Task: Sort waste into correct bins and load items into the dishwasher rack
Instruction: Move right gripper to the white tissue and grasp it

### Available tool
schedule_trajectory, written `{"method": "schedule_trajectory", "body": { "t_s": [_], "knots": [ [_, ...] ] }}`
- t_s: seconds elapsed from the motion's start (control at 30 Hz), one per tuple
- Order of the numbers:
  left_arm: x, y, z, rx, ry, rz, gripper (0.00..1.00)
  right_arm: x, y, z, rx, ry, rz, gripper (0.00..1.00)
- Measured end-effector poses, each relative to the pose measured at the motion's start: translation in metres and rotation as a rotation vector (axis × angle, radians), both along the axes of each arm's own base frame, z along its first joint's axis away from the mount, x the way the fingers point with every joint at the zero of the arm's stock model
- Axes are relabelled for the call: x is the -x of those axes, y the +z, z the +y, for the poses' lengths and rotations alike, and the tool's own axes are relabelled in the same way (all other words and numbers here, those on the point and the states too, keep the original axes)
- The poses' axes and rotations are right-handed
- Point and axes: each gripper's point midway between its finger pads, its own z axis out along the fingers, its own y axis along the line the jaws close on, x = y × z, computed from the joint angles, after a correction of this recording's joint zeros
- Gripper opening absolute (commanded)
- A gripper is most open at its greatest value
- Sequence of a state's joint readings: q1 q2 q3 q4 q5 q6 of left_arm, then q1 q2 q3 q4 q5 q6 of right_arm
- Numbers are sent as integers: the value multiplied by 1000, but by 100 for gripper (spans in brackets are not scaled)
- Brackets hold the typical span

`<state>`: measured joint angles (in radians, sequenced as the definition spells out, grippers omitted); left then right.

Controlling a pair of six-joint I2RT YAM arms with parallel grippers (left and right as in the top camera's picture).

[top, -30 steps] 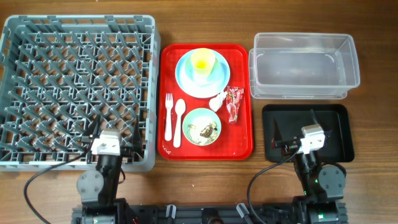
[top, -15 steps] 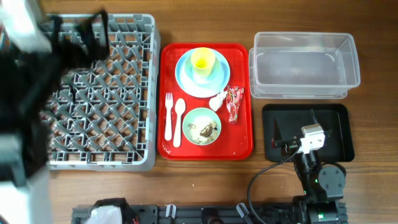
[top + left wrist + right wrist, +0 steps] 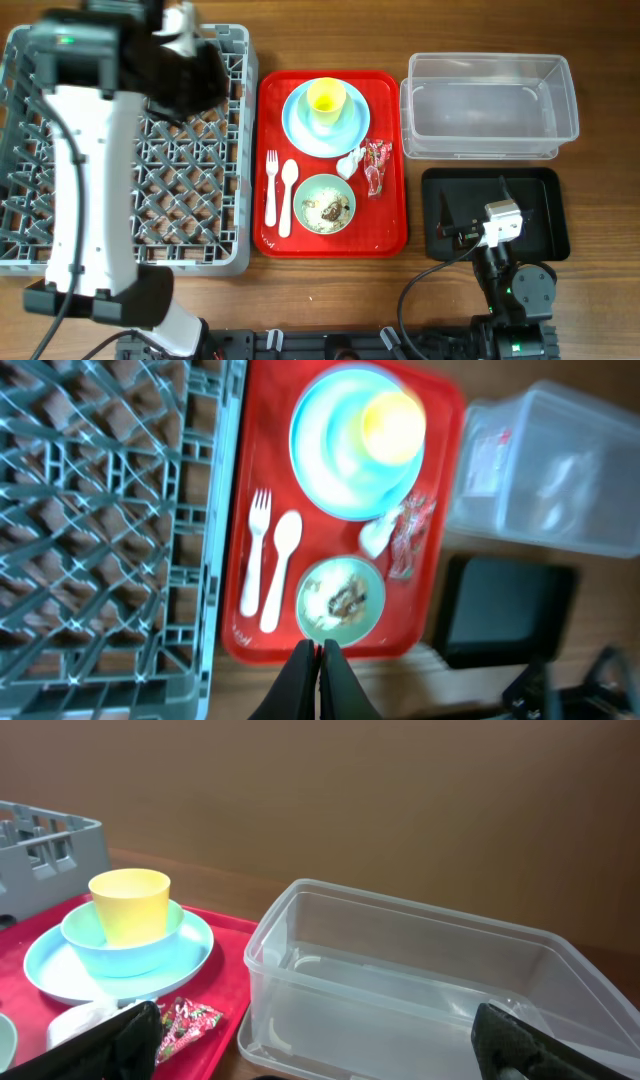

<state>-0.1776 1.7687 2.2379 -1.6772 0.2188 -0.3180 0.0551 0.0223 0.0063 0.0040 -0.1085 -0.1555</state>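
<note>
My left gripper point(image 3: 320, 660) is shut on nothing and hangs high above the table, its arm point(image 3: 90, 180) reaching over the grey dishwasher rack point(image 3: 200, 200). Below it on the red tray point(image 3: 395, 100) lie a light blue plate point(image 3: 300, 125) with a yellow cup point(image 3: 326, 98), a white fork point(image 3: 270, 185) and spoon point(image 3: 288, 190), and a green bowl point(image 3: 325, 203) holding food scraps. A white tissue point(image 3: 349, 162) and a red wrapper point(image 3: 377, 163) lie beside them. My right gripper point(image 3: 475, 200) rests open over the black tray point(image 3: 545, 215).
The clear tub point(image 3: 490, 105) stands at the back right, behind the black tray, and holds nothing. The rack fills the left side of the table, close against the red tray. Bare wood runs along the front edge.
The left arm has lifted from its rest at the rack's front edge to high over the rack, and its gripper has shut. The right arm has not moved.
</note>
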Motion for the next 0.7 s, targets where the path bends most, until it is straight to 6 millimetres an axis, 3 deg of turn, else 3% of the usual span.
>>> {"method": "schedule_trajectory", "body": {
  "t_s": [0.1,0.2,0.27,0.33,0.43,0.53,0.63,0.7],
  "knots": [
    [21,-54,-60,-100,-150,98,4,0,0,0,0,0,0,100],
    [30,-104,-97,-155,-228,120,4,0,0,0,0,0,0,100],
    [38,-132,-106,-195,-262,143,4,0,0,0,0,0,0,100],
    [39,-144,-101,-228,-252,152,9,0,0,0,0,0,0,100],
    [17,-142,-66,-266,-144,138,4,0,0,0,0,0,0,100],
    [-4,-115,-3,-233,46,131,4,0,0,0,0,0,0,99],
    [-20,-51,62,-39,269,-51,9,0,0,1,0,3,0,100],
    [-3,-2,112,63,418,-190,4,2,3,10,-1,60,-11,100]
  ]
}}
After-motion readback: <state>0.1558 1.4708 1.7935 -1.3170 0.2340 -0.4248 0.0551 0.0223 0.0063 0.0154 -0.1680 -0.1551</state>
